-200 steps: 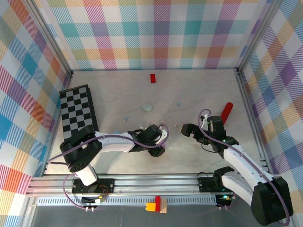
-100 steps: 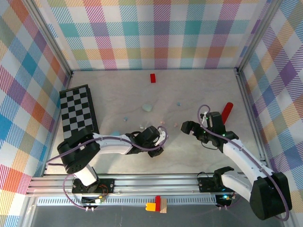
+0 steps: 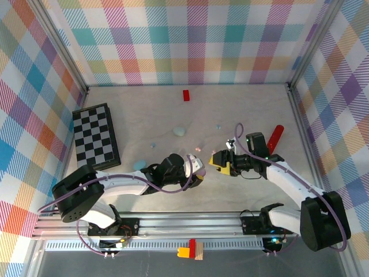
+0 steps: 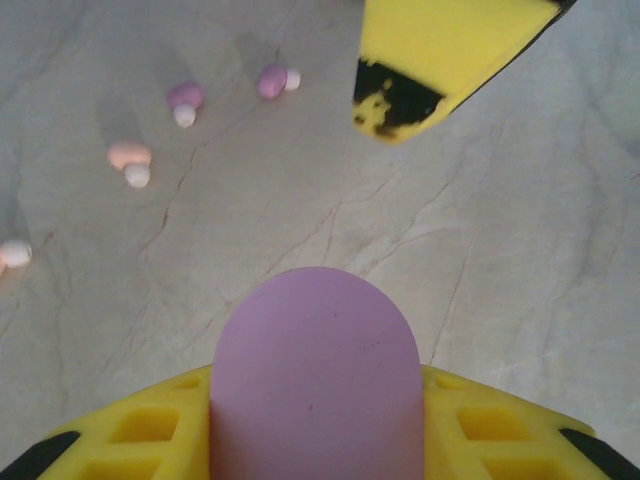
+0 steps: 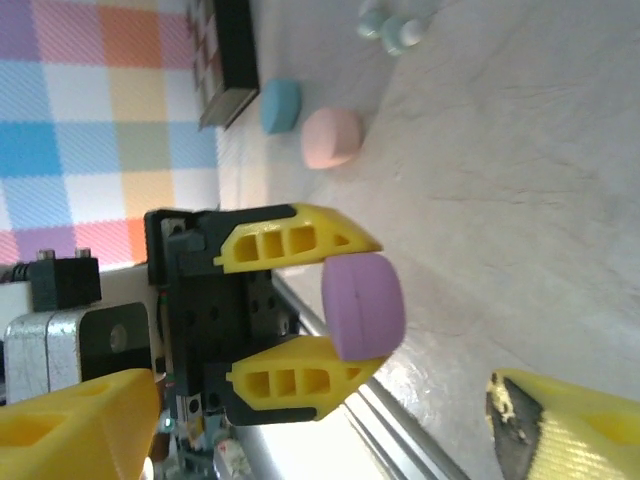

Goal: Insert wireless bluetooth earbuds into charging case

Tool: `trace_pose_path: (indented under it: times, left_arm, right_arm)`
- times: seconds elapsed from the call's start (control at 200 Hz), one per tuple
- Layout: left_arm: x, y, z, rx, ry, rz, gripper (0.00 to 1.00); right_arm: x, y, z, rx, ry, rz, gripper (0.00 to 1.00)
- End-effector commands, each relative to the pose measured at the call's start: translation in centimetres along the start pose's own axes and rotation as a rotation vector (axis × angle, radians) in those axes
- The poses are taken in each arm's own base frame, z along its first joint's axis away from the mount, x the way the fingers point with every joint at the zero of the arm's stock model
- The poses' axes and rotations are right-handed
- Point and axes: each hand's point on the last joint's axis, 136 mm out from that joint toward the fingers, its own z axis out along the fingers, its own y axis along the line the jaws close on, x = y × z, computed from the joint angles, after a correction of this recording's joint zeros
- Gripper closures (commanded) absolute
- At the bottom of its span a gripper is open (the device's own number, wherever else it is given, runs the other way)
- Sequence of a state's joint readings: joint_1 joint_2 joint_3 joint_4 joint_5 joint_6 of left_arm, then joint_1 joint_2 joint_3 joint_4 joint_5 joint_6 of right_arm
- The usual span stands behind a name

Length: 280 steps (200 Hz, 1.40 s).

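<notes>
Four earbuds (image 4: 185, 100), two lilac and two pink, lie loose on the table (image 4: 520, 260). In the left wrist view they sit far and left of the left gripper (image 3: 195, 171), and neither gripper touches them. From above they show as faint pink specks just beyond that gripper, just to the left of the right gripper (image 3: 222, 163). The left gripper is clamped on a lilac case (image 4: 315, 390), whose rounded end sticks out past the yellow fingers (image 4: 480, 420). The right gripper faces it from the right, near but apart, its jaws spread wide with nothing between them. One of its yellow fingertips reaches into the far right of the left wrist view, beyond the lilac case and well right of the earbuds. A blue case (image 5: 280, 105) and a pink case (image 5: 330, 137) rest side by side on the table left of the left gripper, and a mint case (image 3: 179, 131) sits farther back.
</notes>
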State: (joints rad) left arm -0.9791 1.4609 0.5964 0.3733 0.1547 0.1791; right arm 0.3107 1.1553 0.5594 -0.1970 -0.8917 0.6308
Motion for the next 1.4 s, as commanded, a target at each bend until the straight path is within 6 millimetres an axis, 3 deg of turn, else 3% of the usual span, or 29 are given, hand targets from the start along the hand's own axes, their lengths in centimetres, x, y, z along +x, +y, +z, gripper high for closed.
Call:
trace_pose_path:
  times: [0.0, 0.28, 0.605, 0.74, 0.78, 0.82, 1.15, 1.22, 1.34, 1.395]
  left_arm:
    - [-4.2, -0.3, -0.8, 0.031, -0.140, 0.060, 0.63]
    - [-6.5, -0.5, -1.0, 0.053, -0.218, 0.087, 0.63]
    - [-7.2, -1.3, -1.4, 0.098, -0.249, 0.102, 0.62]
    - [-7.2, -1.7, -1.4, 0.118, -0.259, 0.106, 0.61]
    - [-7.1, -1.7, -1.4, 0.117, -0.258, 0.105, 0.61]
    - [-6.9, -1.6, -1.4, 0.114, -0.255, 0.104, 0.61]
    - [-5.9, -1.3, -1.0, 0.101, -0.231, 0.099, 0.59]
    - [-5.8, -1.2, -1.1, 0.091, -0.238, 0.097, 0.55]
    - [-6.8, -0.2, -1.7, 0.058, -0.319, 0.056, 0.26]
    - [-7.7, 0.6, -2.4, 0.043, -0.397, 0.021, 0.19]
  right_arm:
    - [0.8, 2.0, 0.4, -0.105, 0.081, -0.028, 0.22]
    - [1.5, 2.0, 1.8, -0.104, 0.141, -0.039, 0.37]
    - [1.1, 1.5, 2.1, -0.075, 0.137, -0.034, 0.60]
    - [0.7, 1.7, 1.9, -0.053, 0.113, -0.049, 0.62]
    - [0.6, 1.7, 1.8, -0.044, 0.106, -0.057, 0.55]
    - [0.5, 1.7, 1.8, -0.037, 0.100, -0.061, 0.53]
    - [0.4, 1.6, 1.7, -0.021, 0.088, -0.062, 0.77]
    - [0.1, 1.8, 1.5, -0.019, 0.075, -0.062, 0.79]
    - [-0.8, 3.1, 1.0, -0.067, 0.041, -0.050, 0.83]
    - [-1.4, 3.9, 0.4, -0.105, 0.021, -0.040, 0.85]
